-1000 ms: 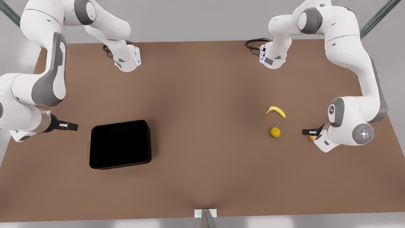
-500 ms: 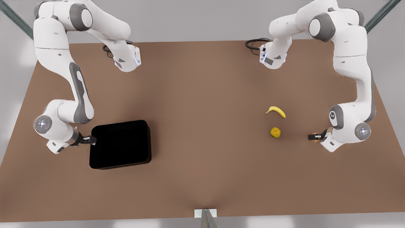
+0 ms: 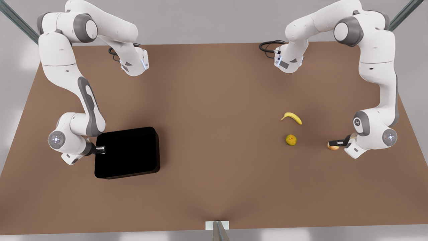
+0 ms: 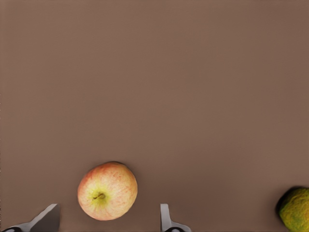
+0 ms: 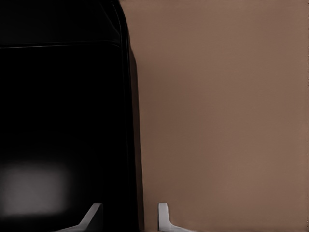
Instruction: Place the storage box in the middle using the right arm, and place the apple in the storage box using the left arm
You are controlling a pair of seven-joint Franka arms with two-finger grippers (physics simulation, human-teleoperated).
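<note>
Front view shows the storage box [image 3: 127, 152] sitting on the brown worktop [image 3: 214, 100], toward the front view's left. The right gripper [image 3: 100, 149] is at the box's outer wall, jaws open with one finger on each side of the wall. Far off at the front view's right lies the apple [image 3: 333, 146]. The left gripper [image 3: 335, 143] hangs over it, jaws wide open around it, not squeezing. A lumpy green fruit [image 3: 291, 140] and a banana [image 3: 291, 117] lie nearby.

brown table [image 3: 214, 100] carries black storage box [image 3: 127, 152], banana [image 3: 291, 117], greenish fruit [image 3: 291, 140], apple [image 3: 333, 147].
</note>
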